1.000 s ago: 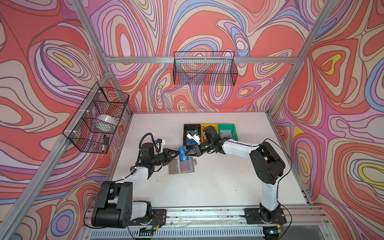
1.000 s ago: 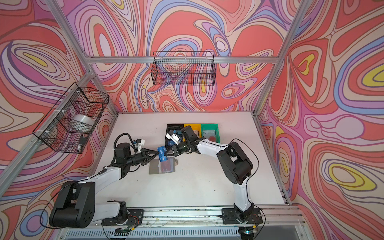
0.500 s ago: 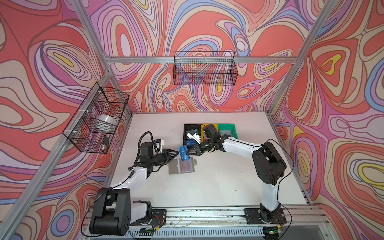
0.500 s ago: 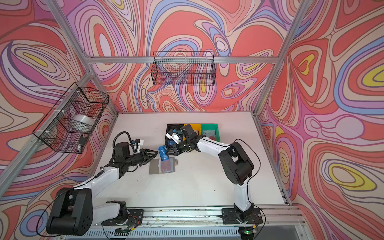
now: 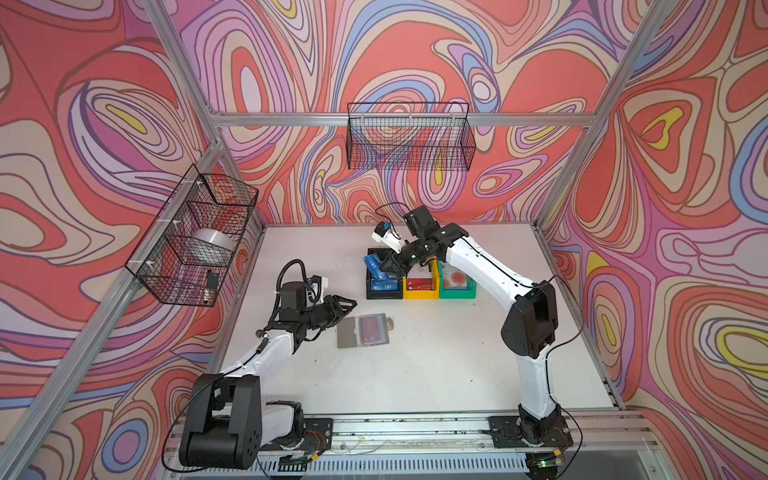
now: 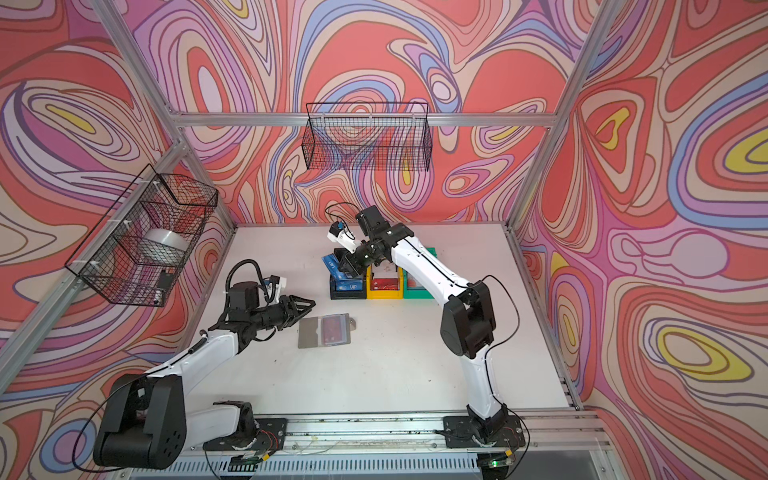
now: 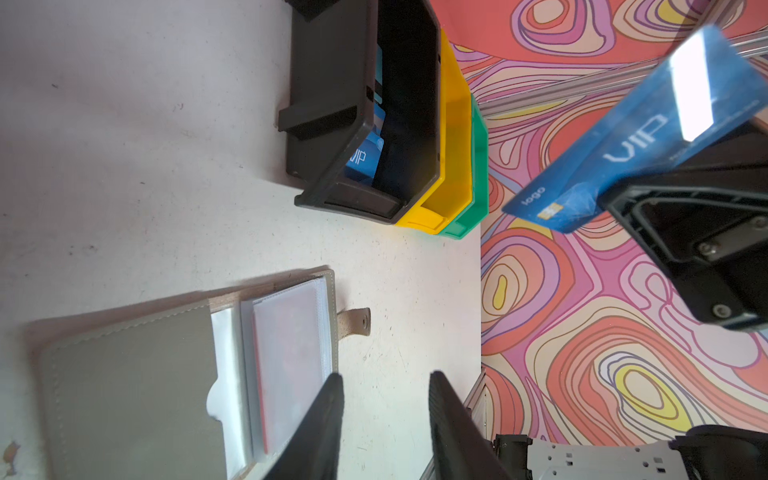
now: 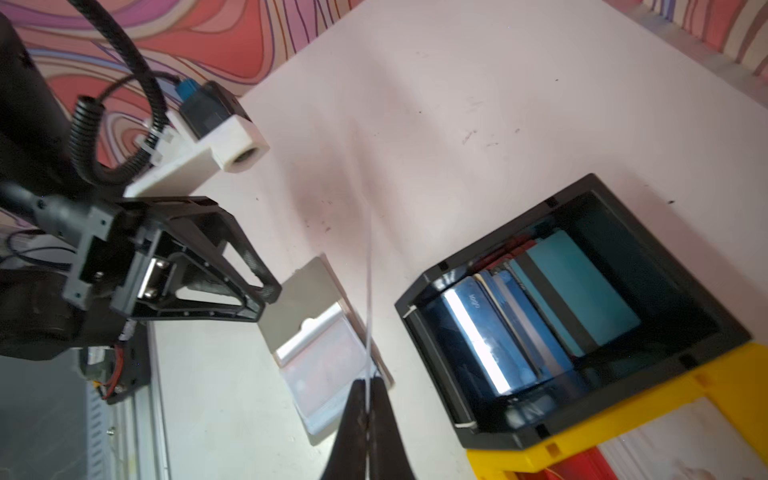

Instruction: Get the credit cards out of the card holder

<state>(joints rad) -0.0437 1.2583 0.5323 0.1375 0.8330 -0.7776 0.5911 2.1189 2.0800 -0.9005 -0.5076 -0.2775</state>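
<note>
one blue card (image 7: 615,153) (aloft) in right tool (image 8: 368,392).

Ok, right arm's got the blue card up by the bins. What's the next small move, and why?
Probably lower the right gripper into the black bin and release there: it is shut on the blue card, raised by that bin, and the bin already holds other blue cards.

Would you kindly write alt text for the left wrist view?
The right gripper holds a blue VIP card in the air near the black bin. The grey card holder lies open on the table, a reddish card in its pocket, the left gripper open near it.
</note>
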